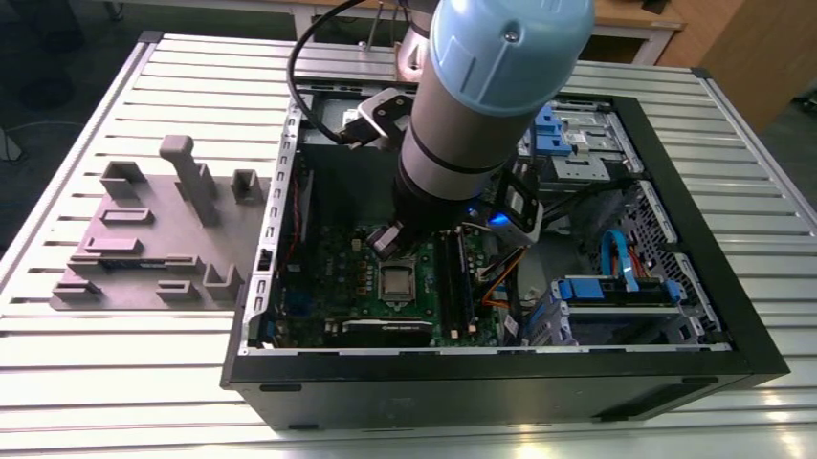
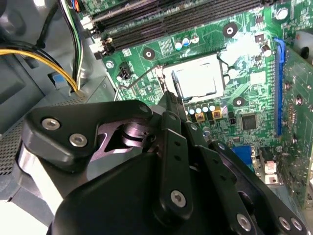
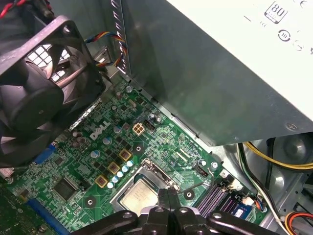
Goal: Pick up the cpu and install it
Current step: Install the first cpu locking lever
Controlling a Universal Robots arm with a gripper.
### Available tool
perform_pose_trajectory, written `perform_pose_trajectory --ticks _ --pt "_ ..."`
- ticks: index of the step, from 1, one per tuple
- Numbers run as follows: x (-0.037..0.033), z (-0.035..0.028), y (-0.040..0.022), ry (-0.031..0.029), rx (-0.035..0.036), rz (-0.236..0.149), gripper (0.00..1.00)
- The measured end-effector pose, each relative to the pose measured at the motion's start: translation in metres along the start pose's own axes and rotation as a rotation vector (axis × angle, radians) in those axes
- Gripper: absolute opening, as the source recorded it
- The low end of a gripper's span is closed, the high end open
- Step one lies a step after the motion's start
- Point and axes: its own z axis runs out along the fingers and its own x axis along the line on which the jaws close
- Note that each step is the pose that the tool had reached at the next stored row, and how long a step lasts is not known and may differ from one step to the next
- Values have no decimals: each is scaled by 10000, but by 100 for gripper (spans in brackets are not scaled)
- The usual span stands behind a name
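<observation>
The cpu (image 2: 195,78) lies flat inside the square socket frame (image 2: 222,73) of the green motherboard (image 2: 244,44), silver top up, so it looks seated or close to it. The tool (image 2: 172,100) hangs just above the board with its two fingers pressed together at the tips and nothing between them.

In the second wrist view the fingertips (image 2: 168,105) end at the chip's near edge, at about 7 o'clock from its centre, close over it; whether they touch it I cannot tell. In the first wrist view the cpu (image 3: 138,197) sits at about 10 o'clock from the tool (image 3: 167,197), just beside it.

The risks, as I judge them:
- The narrow tips could scrape the chip or nudge it askew in the frame if the arm drifts sideways while low.
- A downward press on a chip not squarely seated could bend the socket contacts.
- The small capacitors (image 2: 205,113) just beside the fingers could be clipped.
- In the exterior view the arm (image 1: 492,86) reaches deep into the computer case (image 1: 715,354), near loose cables (image 1: 498,282), which could snag.
</observation>
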Motion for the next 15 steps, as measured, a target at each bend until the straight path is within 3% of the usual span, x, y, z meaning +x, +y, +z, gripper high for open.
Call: perform_pose_trajectory --ticks 11,15 --pt "0 -3 6 1 1 0 10" --pt "-6 -75 38 -21 26 -6 10"
